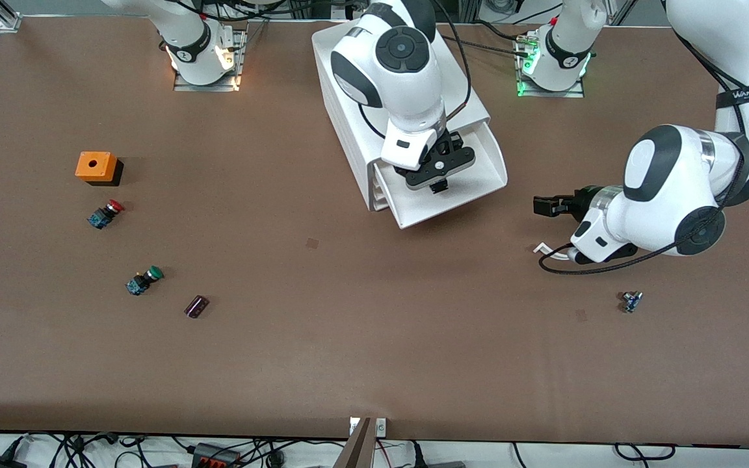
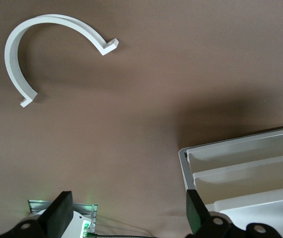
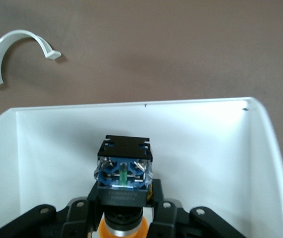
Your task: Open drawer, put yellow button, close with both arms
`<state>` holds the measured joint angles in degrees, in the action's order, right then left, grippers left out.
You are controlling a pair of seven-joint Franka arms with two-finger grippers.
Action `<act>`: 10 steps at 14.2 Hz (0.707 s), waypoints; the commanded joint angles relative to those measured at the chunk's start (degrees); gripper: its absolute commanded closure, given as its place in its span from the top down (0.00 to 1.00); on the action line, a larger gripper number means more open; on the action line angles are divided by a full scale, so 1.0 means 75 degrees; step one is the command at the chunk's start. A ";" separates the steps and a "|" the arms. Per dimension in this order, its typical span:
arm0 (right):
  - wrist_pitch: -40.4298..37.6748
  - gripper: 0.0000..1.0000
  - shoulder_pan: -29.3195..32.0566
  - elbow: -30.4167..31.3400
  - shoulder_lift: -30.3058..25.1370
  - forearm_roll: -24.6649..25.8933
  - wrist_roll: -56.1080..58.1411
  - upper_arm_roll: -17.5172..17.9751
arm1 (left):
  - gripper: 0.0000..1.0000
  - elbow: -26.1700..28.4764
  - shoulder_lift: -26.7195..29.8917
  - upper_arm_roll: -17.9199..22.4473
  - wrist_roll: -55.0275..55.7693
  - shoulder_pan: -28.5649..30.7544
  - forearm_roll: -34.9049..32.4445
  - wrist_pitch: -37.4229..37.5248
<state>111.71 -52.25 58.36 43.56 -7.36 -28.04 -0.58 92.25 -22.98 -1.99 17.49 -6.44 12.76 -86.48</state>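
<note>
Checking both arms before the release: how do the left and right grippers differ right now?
The right gripper hangs over the pulled-out top drawer of the white plastic cabinet, while the left gripper is over bare brown table. The right jaws are shut on the yellow-capped push-button with blue block base; the left jaws are open and hold nothing. Both are black two-finger grippers.

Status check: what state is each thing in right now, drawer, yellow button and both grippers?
Drawer: pulled open, nothing lying in it.
Yellow button: held over the drawer.
Right gripper: shut on the yellow button.
Left gripper: open, holding nothing, over the table beside the cabinet.
</note>
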 commanded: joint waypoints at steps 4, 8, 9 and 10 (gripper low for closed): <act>-0.0609 0.09 -0.0228 -0.0187 0.0122 0.0407 -0.0140 -0.0087 | 1.00 -0.0171 -0.0064 -0.0027 0.0129 0.0015 -0.0212 0.0023; -0.0587 1.00 -0.0158 -0.0210 0.0110 0.0408 -0.0198 -0.0122 | 1.00 -0.0182 -0.0064 -0.0039 0.0129 0.0015 -0.0212 0.0023; -0.0529 1.00 -0.0146 -0.0211 0.0098 0.0396 -0.0199 -0.0122 | 1.00 -0.0183 -0.0053 -0.0039 0.0129 0.0015 -0.0212 0.0023; -0.0505 1.00 -0.0146 -0.0234 0.0098 0.0396 -0.0199 -0.0122 | 1.00 -0.0183 -0.0053 -0.0050 0.0129 0.0015 -0.0224 0.0023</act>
<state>108.48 -53.26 58.17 44.11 -5.11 -28.27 -1.37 92.22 -22.99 -1.97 17.62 -6.28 12.61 -86.51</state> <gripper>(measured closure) 0.352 0.000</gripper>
